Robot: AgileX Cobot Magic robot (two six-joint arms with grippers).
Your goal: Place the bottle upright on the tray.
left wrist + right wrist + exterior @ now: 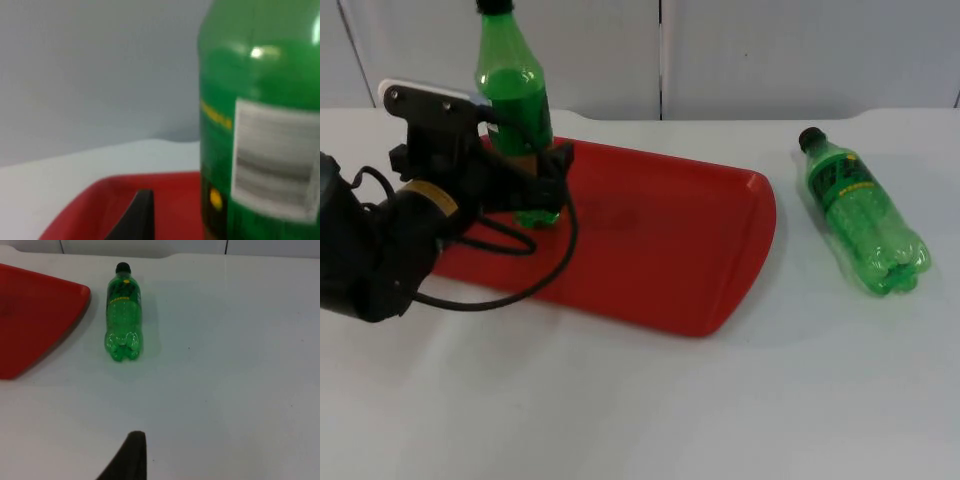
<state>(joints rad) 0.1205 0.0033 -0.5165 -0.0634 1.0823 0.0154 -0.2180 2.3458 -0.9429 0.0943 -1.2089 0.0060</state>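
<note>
**Green bottle stands on the red tray, left pincer around it**

The left pincer [532,185] is at the far left end of the red tray [660,240]; its fingers sit on both sides of the standing bottle [515,100] and seem to be closed on it; the bottle is upright with its bottom on the tray; a second bottle [862,210] lies flat on the tabletop [720,400], well apart from the tray; the right arm waits, and I cannot tell if its pincer is open; if the left pincer pulls away crookedly, it could knock the tall bottle over.
</note>
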